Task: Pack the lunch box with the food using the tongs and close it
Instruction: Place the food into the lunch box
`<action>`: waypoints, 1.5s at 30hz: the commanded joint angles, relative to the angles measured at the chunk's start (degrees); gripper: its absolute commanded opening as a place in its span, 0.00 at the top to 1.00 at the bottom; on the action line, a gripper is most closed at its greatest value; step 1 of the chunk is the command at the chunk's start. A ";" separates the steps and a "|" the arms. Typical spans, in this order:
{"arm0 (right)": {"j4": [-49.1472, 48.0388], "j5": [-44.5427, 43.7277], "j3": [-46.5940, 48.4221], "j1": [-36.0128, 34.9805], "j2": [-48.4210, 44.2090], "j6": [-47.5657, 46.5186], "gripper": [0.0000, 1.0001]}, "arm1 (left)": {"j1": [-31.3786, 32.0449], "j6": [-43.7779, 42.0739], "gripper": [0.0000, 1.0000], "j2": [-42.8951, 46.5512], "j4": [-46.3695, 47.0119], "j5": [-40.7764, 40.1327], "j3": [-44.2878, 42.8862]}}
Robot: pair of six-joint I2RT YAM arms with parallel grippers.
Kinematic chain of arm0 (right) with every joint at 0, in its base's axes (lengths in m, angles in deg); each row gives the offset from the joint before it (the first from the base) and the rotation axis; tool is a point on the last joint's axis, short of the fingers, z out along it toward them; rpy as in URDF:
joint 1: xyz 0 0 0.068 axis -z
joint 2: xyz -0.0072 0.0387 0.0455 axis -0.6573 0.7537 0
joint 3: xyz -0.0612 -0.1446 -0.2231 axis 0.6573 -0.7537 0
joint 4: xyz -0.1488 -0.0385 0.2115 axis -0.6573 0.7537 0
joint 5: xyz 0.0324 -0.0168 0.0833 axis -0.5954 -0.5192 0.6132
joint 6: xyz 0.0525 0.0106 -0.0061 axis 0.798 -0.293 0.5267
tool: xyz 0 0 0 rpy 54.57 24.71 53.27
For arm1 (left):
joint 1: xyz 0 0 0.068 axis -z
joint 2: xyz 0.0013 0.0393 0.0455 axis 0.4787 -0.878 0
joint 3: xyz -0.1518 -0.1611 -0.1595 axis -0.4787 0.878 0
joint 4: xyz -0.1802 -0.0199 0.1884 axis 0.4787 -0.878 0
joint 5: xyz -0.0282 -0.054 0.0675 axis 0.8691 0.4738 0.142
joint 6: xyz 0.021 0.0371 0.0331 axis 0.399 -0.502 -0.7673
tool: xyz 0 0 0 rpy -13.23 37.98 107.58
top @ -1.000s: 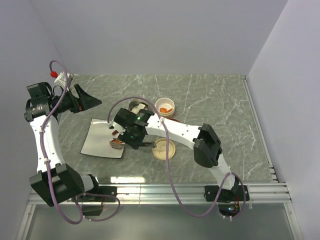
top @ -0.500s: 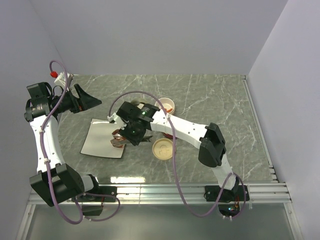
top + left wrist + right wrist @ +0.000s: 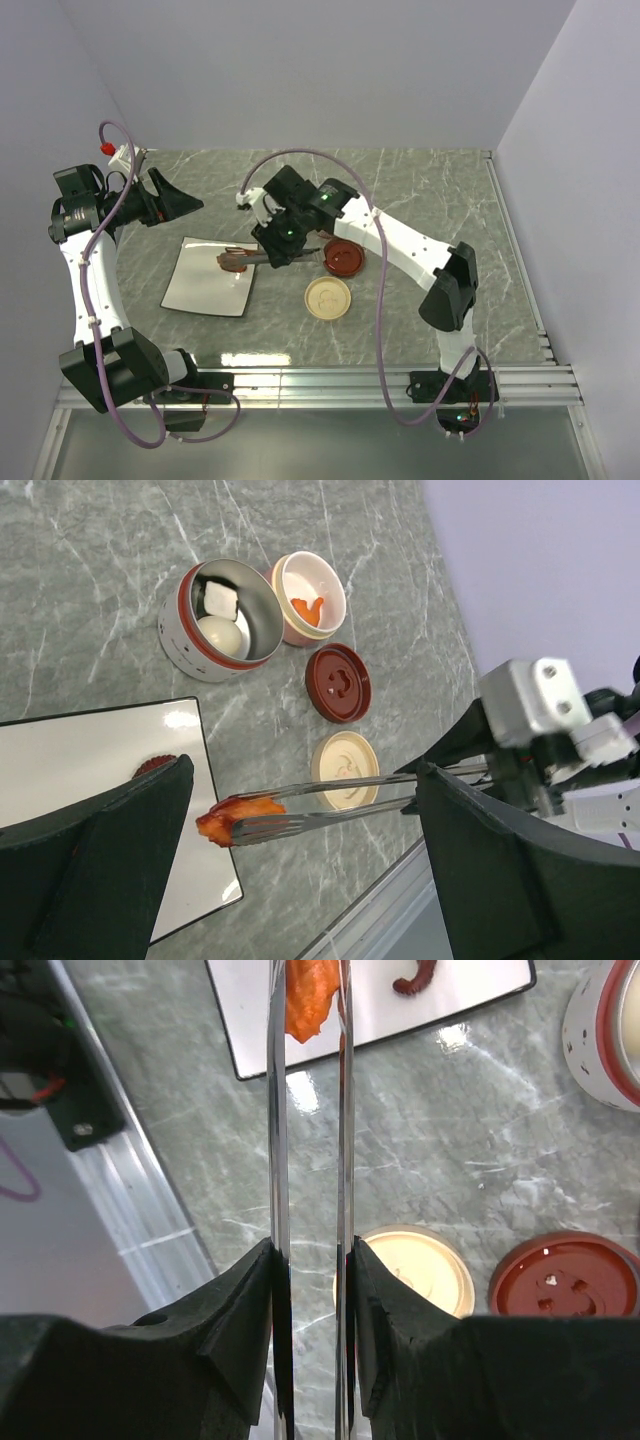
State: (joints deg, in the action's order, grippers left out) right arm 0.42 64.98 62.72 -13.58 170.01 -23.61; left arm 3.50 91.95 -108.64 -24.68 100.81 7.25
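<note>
Tongs [image 3: 278,1140]: arms narrowed, tips pinching an orange fried piece [image 3: 310,995] at top centre of the right wrist view, over the white plate [image 3: 460,990] edge. Right gripper [image 3: 312,1260]: clamped around both arms. Left gripper [image 3: 178,203]: jaws wide (upper left, overhead view). Steel tin [image 3: 178,630]: egg ball [image 3: 222,635] inside.

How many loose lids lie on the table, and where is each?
2. The dark red lid lies beside the pink cup; the cream lid lies next to it, nearer the front edge of the table. The arms may hide others.
</note>
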 commanded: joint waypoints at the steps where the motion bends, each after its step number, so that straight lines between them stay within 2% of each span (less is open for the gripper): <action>1: -1.60 6.31 0.13 4.20 -4.93 0.91 0.69 | -0.30 0.48 0.01 0.73 1.44 0.95 -0.86; 9: -3.79 8.78 -7.77 13.89 -15.91 0.39 0.69 | -0.30 1.01 0.01 0.56 1.88 1.92 -1.13; 14: -4.58 6.51 -13.22 20.39 -20.57 -2.59 0.69 | -0.30 2.32 0.01 0.99 3.20 2.01 -0.69; 18: -5.11 4.30 -16.38 27.06 -21.45 -7.42 0.69 | -0.12 2.24 0.01 0.82 3.12 2.01 -0.77; 22: -5.11 3.68 -16.22 30.67 -19.62 -13.30 0.69 | -0.21 2.85 0.01 0.64 3.99 2.01 -0.42; 28: -6.95 0.79 -14.46 32.96 -15.22 -16.31 0.69 | -0.30 2.42 0.01 0.82 3.64 1.48 -0.51; 45: -14.78 -2.82 -19.46 33.23 -10.21 -16.83 0.69 | -0.30 2.06 0.00 0.20 3.38 1.04 -0.69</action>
State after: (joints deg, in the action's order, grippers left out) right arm -10.51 63.30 43.64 19.40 159.54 -39.24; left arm 3.50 94.66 -108.69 -22.69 100.98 7.25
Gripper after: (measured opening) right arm 0.403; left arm 0.995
